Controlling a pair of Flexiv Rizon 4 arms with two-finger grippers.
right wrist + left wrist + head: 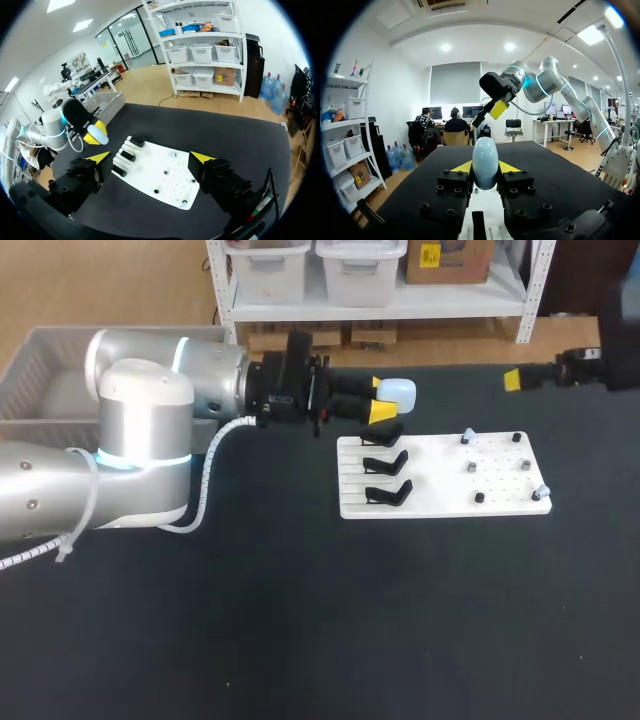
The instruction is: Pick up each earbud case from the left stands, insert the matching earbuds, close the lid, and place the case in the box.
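My left gripper (383,400) is shut on a pale blue-white earbud case (398,392), held above the far left corner of the white board (440,478). In the left wrist view the case (485,162) stands upright between the yellow fingertips (462,167). Three black stands (386,463) line the board's left side with no case on them. Small earbuds (469,434) sit on pegs on its right half. My right gripper (150,157) is open and empty, well above the board (160,175); in the head view it is at the table's far right (512,379).
A grey box (40,370) stands at the table's far left, behind my left arm, and shows again as the box (106,102) in the right wrist view. The black tabletop (320,620) spreads in front of the board.
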